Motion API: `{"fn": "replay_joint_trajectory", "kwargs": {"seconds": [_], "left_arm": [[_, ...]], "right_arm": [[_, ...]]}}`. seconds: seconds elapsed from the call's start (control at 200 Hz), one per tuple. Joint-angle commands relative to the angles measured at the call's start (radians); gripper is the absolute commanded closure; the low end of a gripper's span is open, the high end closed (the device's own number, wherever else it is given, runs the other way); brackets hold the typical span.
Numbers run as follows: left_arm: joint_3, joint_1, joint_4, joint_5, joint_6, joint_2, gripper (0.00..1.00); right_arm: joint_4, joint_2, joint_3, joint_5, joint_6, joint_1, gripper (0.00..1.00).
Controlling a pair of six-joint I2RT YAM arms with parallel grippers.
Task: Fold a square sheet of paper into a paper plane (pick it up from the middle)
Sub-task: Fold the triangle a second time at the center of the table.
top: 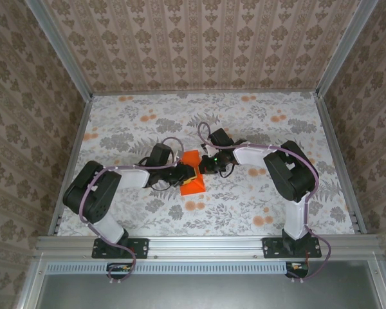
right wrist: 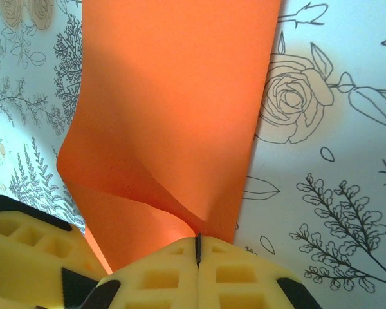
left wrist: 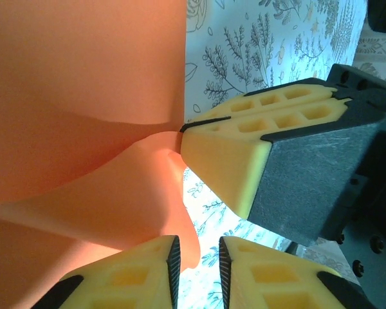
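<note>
The square sheet of paper (top: 193, 187) is bright orange, thin and smooth. It sits in the middle of the worktop (top: 264, 122), bent up off the surface with soft curves and one straight edge. The left fingers (top: 187, 175) are over its middle and the right fingers (top: 200, 168) are at its 3 o'clock side. Both pairs are chunky yellow blocks with square holes in them and thin black pads on the inside. In the right wrist view, the right fingers are pressed tight together, clamped on the near edge of the paper, which puckers into a little dent just above them. In the left wrist view, the left fingers are a little apart, and the worktop shows through the thin gap. A rounded curl of the paper hangs just at that gap. The worktop is flat and pale, printed with grey leaves, line-drawn roses and small orange flowers. Walls (top: 199, 38) with brown striped, leafy wallpaper stand at 9, 12 and 3 o'clock. Silver metal rails (top: 206, 243) run along the edges.
</note>
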Motion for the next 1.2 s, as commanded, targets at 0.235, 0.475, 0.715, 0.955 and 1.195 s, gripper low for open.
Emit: {"fn": "replay_joint_trajectory", "kwargs": {"seconds": [0.235, 0.475, 0.715, 0.955, 1.195], "left_arm": [[0.057, -0.028, -0.105, -0.057, 0.059, 0.026, 0.77], [0.06, -0.028, -0.109, -0.057, 0.062, 0.037, 0.77], [0.06, -0.028, -0.104, -0.055, 0.062, 0.043, 0.77], [0.059, -0.027, -0.09, -0.046, 0.058, 0.052, 0.77], [0.059, -0.028, -0.087, -0.044, 0.056, 0.054, 0.77]], "right_arm": [[-0.035, 0.006, 0.023, 0.014, -0.017, -0.005, 0.99], [-0.04, 0.01, 0.029, 0.02, -0.015, -0.006, 0.98], [-0.045, 0.011, 0.032, 0.031, -0.014, -0.006, 0.98], [-0.051, 0.012, 0.035, 0.039, -0.015, -0.005, 0.98], [-0.051, 0.016, 0.042, 0.038, -0.017, -0.006, 0.98]]}}
